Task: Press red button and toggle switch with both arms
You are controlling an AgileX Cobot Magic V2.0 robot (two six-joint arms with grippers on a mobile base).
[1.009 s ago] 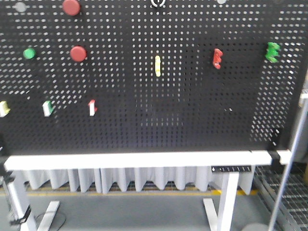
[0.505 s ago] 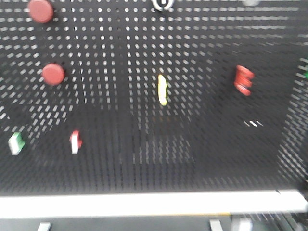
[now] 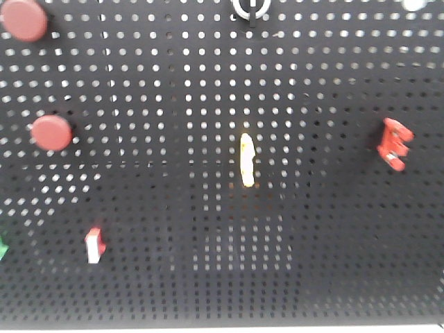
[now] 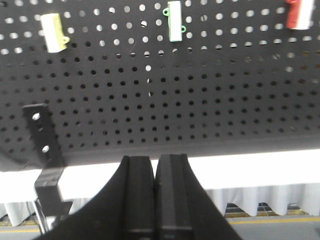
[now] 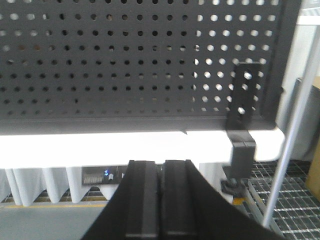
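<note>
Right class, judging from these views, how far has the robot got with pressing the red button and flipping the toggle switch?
Done: nothing shows as pressed or flipped. In hand: the left hand and right hand are both shut, facing the pegboard bottom rows, touching nothing. To do: press a red button and flip the toggle switch.

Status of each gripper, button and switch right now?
Left gripper: shut, empty.
Right gripper: shut, empty.
Upper red button: untouched.
Lower red button: untouched.
Toggle switch: untouched; lever position unclear.
Rocker: position unclear.
</note>
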